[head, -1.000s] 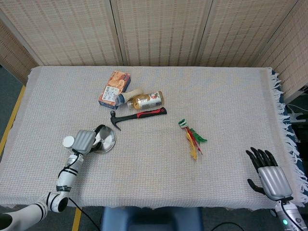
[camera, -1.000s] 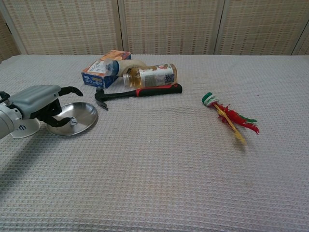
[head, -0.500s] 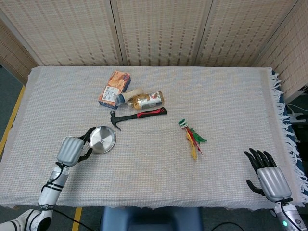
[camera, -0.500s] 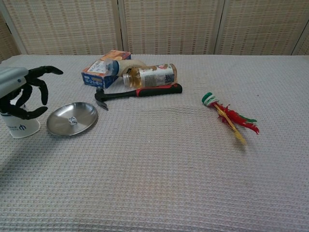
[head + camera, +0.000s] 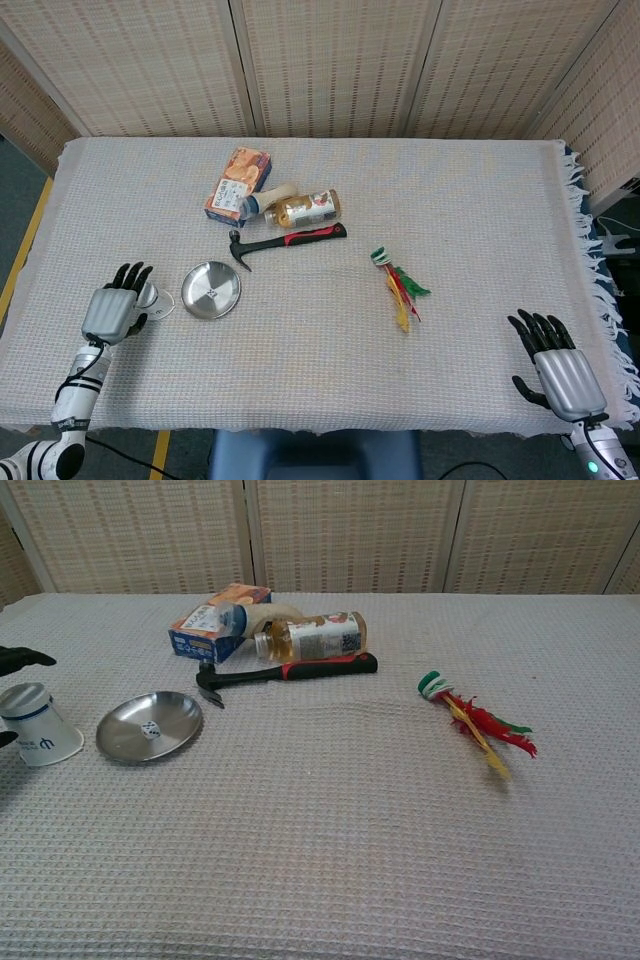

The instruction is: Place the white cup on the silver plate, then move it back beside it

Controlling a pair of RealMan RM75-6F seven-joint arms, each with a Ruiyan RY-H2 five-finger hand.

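The white cup (image 5: pixel 38 725) stands upside down on the cloth just left of the silver plate (image 5: pixel 150 726), apart from it. In the head view the cup (image 5: pixel 153 298) is partly hidden by my left hand (image 5: pixel 112 310), which hovers at its left side with fingers spread and nothing in them. Only fingertips (image 5: pixel 22 658) of that hand show at the chest view's left edge. The plate (image 5: pixel 211 290) carries a small mark at its centre. My right hand (image 5: pixel 557 366) is open near the front right corner of the table, far from both.
Behind the plate lie a red-handled hammer (image 5: pixel 290 240), a lying bottle (image 5: pixel 305 209), a small bottle and an orange box (image 5: pixel 238 183). A red, yellow and green feathered toy (image 5: pixel 398 285) lies mid-table. The table's fringed right edge (image 5: pixel 600 270) is near my right hand.
My left hand has moved away from the plate and pulled back left and toward the table's front edge. The right hand stayed put.
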